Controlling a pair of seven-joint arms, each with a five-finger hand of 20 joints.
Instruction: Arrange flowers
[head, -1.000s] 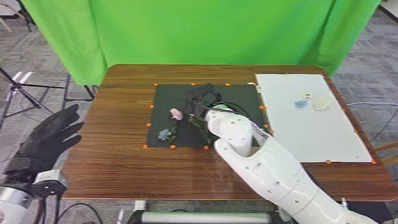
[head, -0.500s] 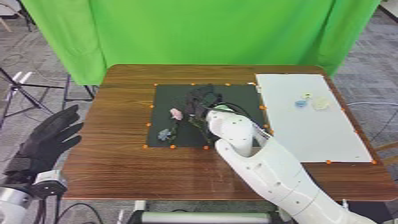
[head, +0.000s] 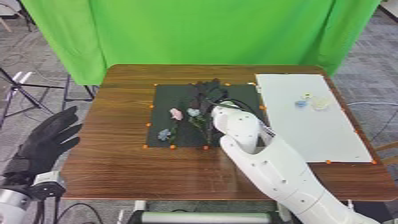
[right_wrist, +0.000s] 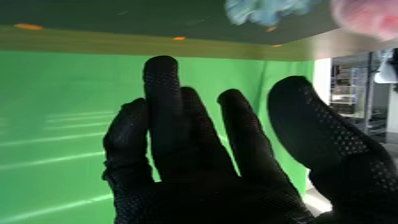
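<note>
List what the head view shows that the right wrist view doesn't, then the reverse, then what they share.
Head view: the left hand, open at the left, and the white board with small flowers on it.
Right wrist view: shelving in the room behind.
Both: the open right hand, dark mat, pink flower and green curtain.

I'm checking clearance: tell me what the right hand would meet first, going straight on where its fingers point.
The right hand would probably meet the green curtain beyond the table; the hand is about level above the black mat, so it should clear it.
</note>
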